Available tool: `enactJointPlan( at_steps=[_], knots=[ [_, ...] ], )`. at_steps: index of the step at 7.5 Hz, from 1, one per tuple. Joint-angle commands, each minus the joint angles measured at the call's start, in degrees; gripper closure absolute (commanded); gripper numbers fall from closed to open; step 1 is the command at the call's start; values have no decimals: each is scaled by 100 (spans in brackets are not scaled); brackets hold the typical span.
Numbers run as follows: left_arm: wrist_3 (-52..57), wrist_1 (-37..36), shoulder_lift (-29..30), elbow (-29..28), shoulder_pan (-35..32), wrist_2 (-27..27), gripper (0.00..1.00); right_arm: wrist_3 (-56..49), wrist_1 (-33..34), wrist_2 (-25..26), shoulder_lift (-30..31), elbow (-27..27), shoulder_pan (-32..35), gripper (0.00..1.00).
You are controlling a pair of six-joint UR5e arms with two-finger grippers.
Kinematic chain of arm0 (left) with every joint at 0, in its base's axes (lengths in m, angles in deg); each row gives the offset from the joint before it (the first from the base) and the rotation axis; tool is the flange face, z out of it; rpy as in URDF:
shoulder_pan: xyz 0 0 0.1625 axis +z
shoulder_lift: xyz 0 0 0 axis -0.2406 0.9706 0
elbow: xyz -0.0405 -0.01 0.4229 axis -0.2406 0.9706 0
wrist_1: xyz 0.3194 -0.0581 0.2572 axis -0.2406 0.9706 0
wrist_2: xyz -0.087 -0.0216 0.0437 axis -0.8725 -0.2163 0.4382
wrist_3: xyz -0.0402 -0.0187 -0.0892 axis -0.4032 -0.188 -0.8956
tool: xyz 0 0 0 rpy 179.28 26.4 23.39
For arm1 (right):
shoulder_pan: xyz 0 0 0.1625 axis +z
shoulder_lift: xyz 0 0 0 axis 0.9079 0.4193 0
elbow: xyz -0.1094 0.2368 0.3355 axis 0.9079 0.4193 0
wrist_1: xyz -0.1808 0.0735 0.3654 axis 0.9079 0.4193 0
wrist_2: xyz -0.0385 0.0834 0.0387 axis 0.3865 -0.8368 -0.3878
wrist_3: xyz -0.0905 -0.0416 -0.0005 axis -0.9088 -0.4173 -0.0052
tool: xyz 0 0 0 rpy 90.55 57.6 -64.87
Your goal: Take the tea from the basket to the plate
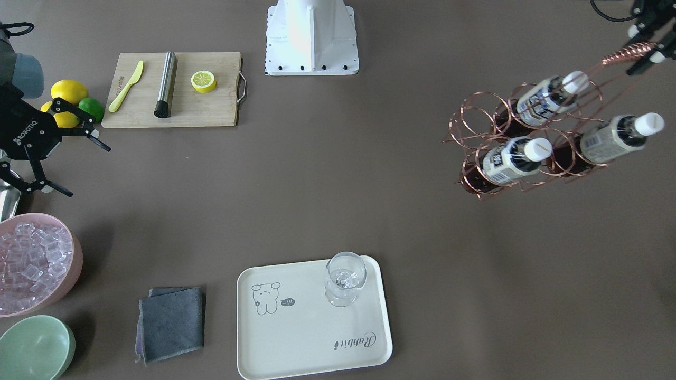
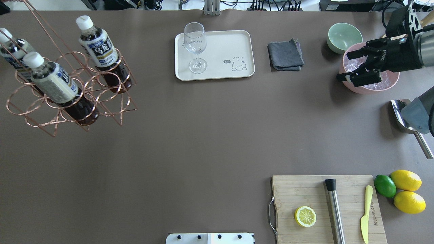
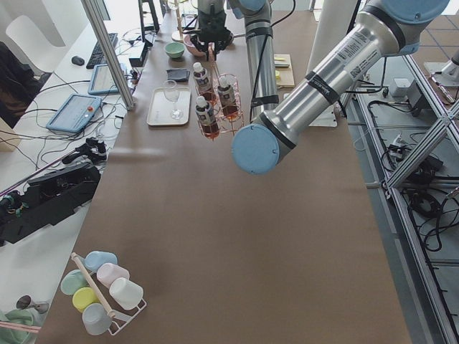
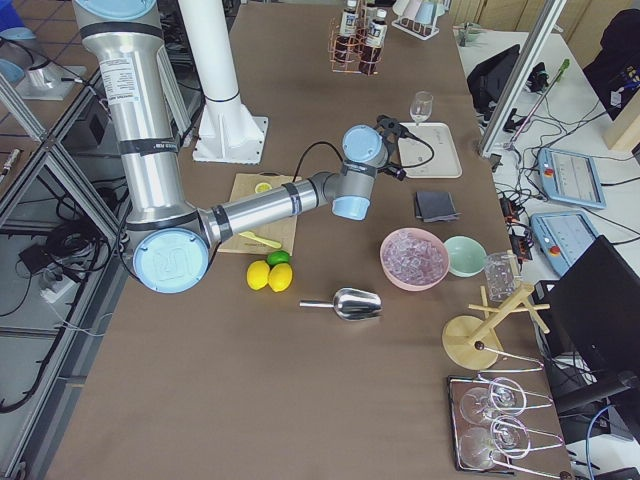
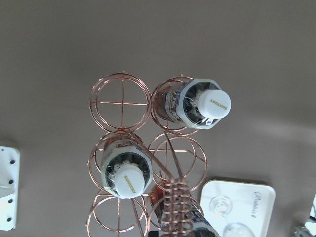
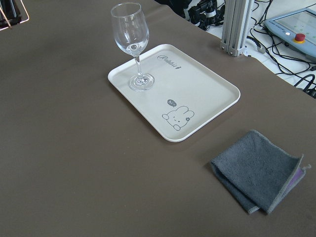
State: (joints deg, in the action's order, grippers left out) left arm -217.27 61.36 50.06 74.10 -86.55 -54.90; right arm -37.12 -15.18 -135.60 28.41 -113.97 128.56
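Brown table (image 2: 203,142): left pincer (image 1: 641,53) clamps basket (image 5: 120,102) handle; ROBOTIQ right pincer (image 2: 344,66) wide; tea (image 5: 214,102) cap reads SUNTORY; plate (image 6: 207,94) reads Rabbit.

Brightly, evenly lit from overhead. Only soft, faint shadows, as beside the pink bowl (image 2: 369,91). Blown out white on the robot base (image 1: 311,31). Sharp overall; slightly blurred up close at the basket (image 5: 173,197) handle.
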Motion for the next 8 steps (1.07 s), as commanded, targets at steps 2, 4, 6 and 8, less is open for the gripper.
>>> enactJointPlan(
  at_steps=[2,4,6,8],
  knots=[
    [-1694,288,259,264,2344,804,100,-8,-465,177,4,99,11,0],
    [-2073,498,320,282,2989,991,100,10,-502,177,-4,108,11,0],
    [-2557,823,356,282,3717,1114,100,10,-555,150,4,90,11,0],
    [-2718,992,391,308,3730,1133,100,10,-617,168,13,108,11,0]
  ],
)
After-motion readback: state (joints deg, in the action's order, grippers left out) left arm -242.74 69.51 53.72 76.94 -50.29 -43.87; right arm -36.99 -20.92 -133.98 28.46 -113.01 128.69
